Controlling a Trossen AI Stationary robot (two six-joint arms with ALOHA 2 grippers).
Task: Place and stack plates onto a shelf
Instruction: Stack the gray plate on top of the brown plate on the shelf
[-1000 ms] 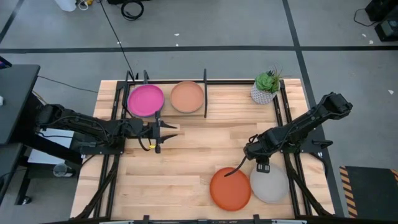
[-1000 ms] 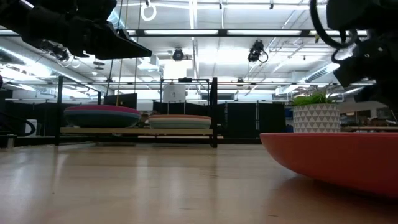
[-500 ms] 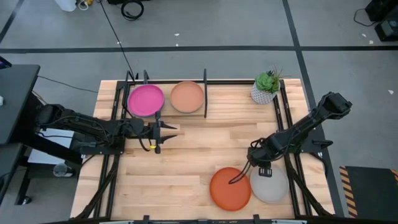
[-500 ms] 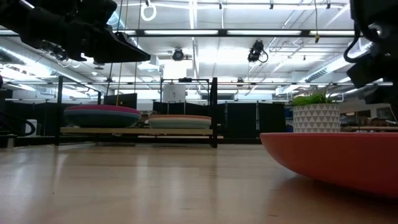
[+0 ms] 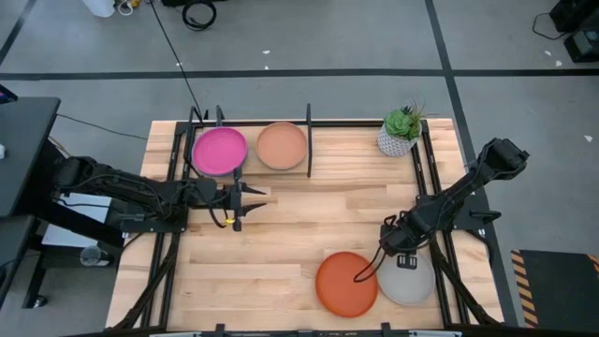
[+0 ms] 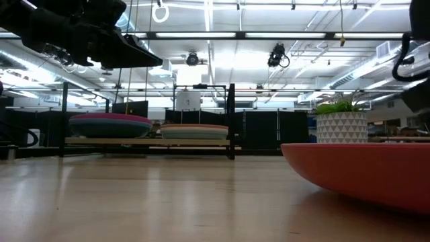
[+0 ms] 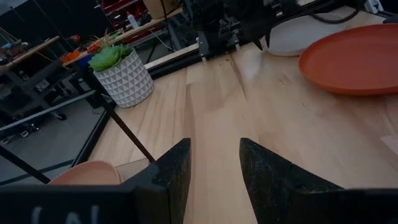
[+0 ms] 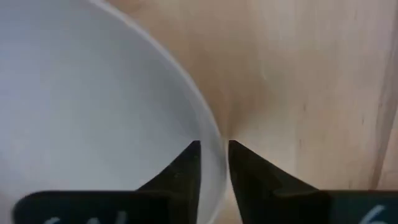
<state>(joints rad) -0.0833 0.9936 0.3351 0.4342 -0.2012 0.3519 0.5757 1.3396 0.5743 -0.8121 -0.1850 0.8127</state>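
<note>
The grey plate lies flat near the table's near right corner, and the orange plate lies just left of it. My right gripper points down at the grey plate's far rim. It is narrowly open, with the rim between its fingers. On the black shelf at the far edge, a magenta plate tops the left bay's stack. A peach plate tops the right bay's stack. My left gripper hovers open in front of the shelf, touching nothing. My right gripper comes from above at the grey plate's far rim. One finger stands over the plate's hollow and the other outside it over the wood. I cannot tell whether either finger touches the rim. The plate lies flat on the table.
A potted plant stands at the far right corner. A dark cable from my right arm hangs over the orange plate's right edge. In the low view the orange plate looms close. Bare wood stretches across the table's middle.
My right gripper has moved toward the table's near edge and down, a little, at the grey plate's far rim. Neither plate has shifted. My left arm has kept still.
</note>
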